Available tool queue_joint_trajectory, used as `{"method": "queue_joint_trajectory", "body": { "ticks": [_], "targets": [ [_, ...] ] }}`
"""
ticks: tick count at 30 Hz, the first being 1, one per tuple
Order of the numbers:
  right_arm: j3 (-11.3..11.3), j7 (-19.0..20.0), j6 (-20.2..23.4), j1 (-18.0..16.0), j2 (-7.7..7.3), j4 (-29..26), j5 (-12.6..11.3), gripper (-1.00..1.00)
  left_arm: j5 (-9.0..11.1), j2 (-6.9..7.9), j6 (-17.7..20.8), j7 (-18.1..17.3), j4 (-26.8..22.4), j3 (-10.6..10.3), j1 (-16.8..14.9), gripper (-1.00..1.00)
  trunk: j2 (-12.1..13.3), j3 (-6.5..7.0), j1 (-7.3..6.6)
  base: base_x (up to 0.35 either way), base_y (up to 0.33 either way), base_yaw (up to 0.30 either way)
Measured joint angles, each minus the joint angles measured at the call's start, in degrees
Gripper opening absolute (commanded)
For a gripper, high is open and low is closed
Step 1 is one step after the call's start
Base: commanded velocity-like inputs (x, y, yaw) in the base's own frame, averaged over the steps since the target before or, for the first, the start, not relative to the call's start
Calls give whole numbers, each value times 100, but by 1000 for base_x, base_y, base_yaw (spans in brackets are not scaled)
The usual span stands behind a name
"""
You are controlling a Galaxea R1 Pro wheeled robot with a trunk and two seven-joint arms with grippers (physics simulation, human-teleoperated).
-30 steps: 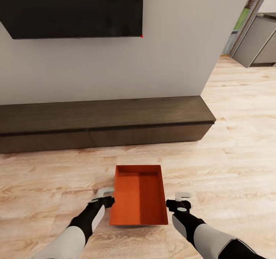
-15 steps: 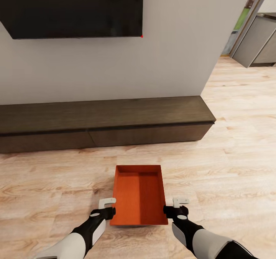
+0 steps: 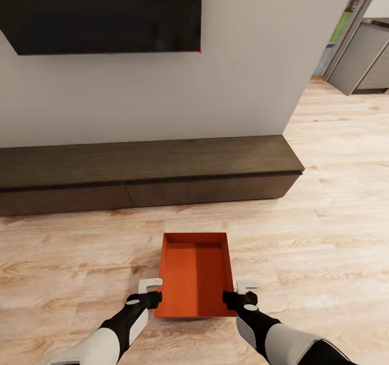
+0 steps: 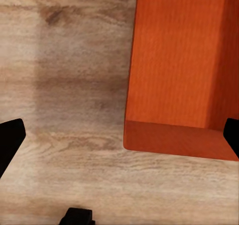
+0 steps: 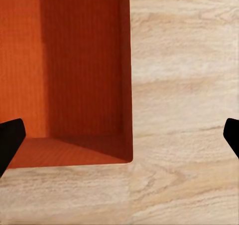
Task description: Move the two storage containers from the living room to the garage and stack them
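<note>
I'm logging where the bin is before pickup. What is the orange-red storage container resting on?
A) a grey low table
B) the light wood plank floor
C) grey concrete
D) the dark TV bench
B: the storage container sits on the wood plank floor, in front of the TV bench.

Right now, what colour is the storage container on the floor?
Orange-red, plain walls; storage container shows best in the head view.

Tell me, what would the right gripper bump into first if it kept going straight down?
Probably the storage container: the right gripper straddles its right wall, so the inner finger would meet the bin's bottom, the outer the wood floor.
</note>
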Motion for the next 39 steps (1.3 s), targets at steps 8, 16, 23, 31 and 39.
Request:
{"method": "queue_joint_trajectory", "body": {
  "ticks": [8, 16, 23, 31, 39],
  "targets": [
    [-4, 13, -19, -1, 33, 68, -20, 100, -3, -10, -13, 69, -18, 6, 0, 100, 0, 0, 0, 0, 0, 0],
    [-3, 14, -75, 2, 18, 110, -1, 100, 31, -9, -9, 175, -24, 66, 0, 100, 0, 0, 0, 0, 0, 0],
    [-3, 14, -160, 1, 21, 143, 12, 100, 34, -16, -11, 321, -18, 56, 0, 100, 0, 0, 0, 0, 0, 0],
    [-4, 14, -170, 0, 18, 157, 12, 100, 58, -3, 34, 319, -1, 68, 0, 100, -159, -71, 87, 0, 0, 0],
    [-11, 14, -173, -1, 2, 157, -35, 100, 49, -9, 45, 327, -14, 65, 0, 100, -480, -215, 263, 0, 0, 0]
  ]
}}
